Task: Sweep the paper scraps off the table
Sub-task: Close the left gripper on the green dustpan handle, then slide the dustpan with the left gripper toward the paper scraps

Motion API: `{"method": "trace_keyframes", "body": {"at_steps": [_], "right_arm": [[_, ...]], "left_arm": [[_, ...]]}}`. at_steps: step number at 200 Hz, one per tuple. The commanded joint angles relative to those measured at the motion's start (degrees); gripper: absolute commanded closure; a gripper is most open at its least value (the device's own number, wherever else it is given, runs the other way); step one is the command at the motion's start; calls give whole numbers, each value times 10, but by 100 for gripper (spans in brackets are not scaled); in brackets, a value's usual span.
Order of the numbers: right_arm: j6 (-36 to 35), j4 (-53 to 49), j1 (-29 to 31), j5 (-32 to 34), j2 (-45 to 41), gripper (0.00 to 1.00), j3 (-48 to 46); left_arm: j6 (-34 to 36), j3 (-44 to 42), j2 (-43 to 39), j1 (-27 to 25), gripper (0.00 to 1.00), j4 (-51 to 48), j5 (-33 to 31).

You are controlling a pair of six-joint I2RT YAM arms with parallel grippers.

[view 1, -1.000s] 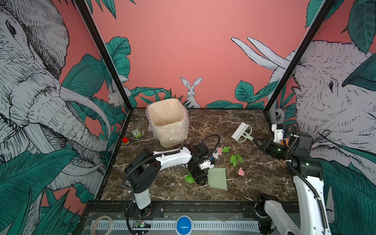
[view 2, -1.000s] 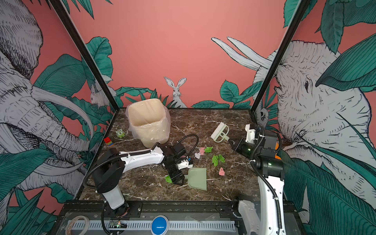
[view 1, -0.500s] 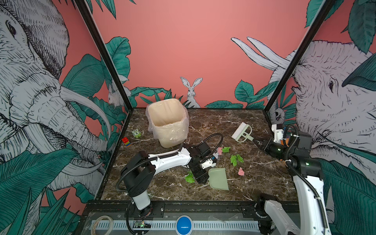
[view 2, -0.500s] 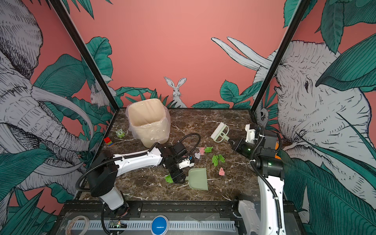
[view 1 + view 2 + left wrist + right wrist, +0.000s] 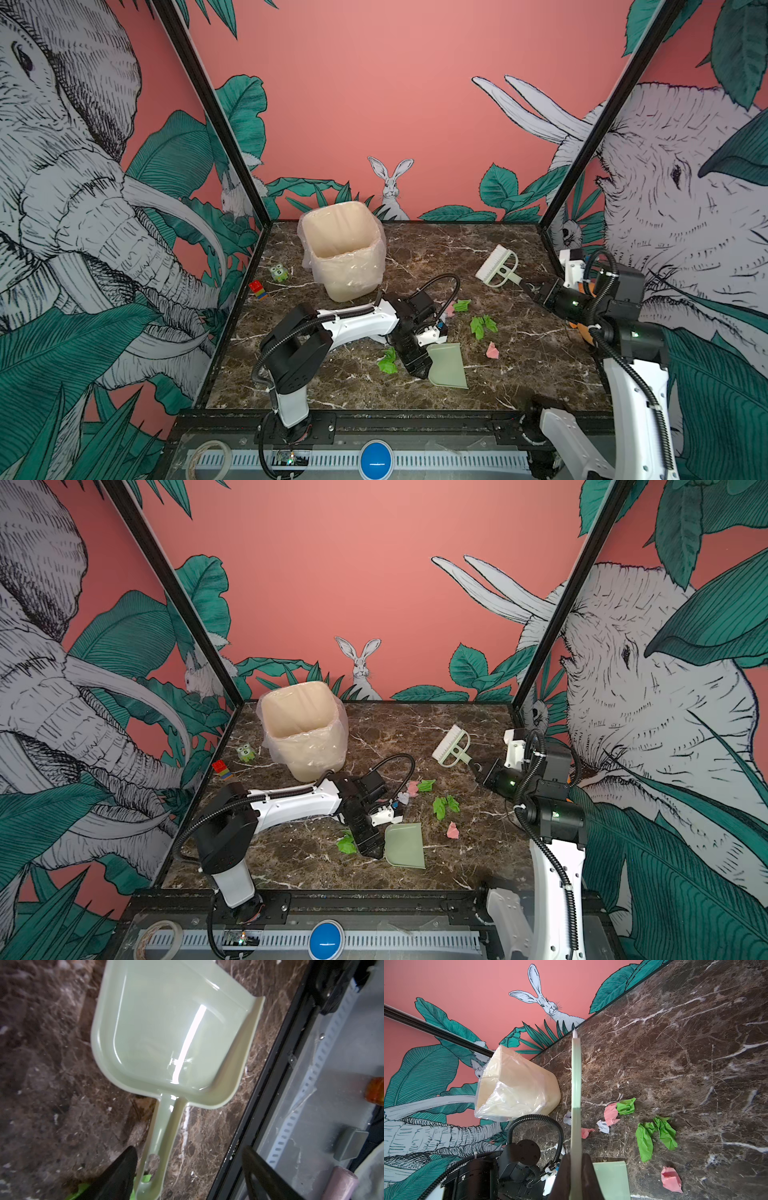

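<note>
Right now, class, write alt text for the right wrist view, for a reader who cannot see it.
The right gripper is shut on a pale green brush, seen edge-on against the dark marble table. Green, pink and white paper scraps lie scattered on it, near a plastic-lined bin and a corner of the dustpan.

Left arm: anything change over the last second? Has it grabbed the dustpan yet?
Barely. The left arm dipped its elbow toward the front edge and came back. The left gripper crept slightly toward the dustpan and is open astride its handle, not gripping. Nothing taken or released. Unchanged: dustpan, paper scraps, lined bin, and the brush clamped in the right gripper.
</note>
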Motion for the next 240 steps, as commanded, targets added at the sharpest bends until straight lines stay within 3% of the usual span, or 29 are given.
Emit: {"method": "trace_keyframes", "body": {"at_steps": [1,69,114,140,202,240], "right_arm": [[-13,3,-3,2,2,100,12],[-16,-2,-4,5,5,100,14],[-25,-17,-8,18,-1,100,15],[-26,-17,-10,19,3,100,18],[-28,-22,-10,20,9,100,29],[-32,-34,-11,21,11,100,42]], "left_arm": [[-2,10,-6,-2,20,-24,40],[7,29,2,-2,21,-58,49],[-34,-33,-75,-8,30,16,-181],[-19,-82,-118,-29,32,64,-243],[31,-128,-135,-90,35,100,-260],[39,-146,-142,-94,37,127,-238]]}}
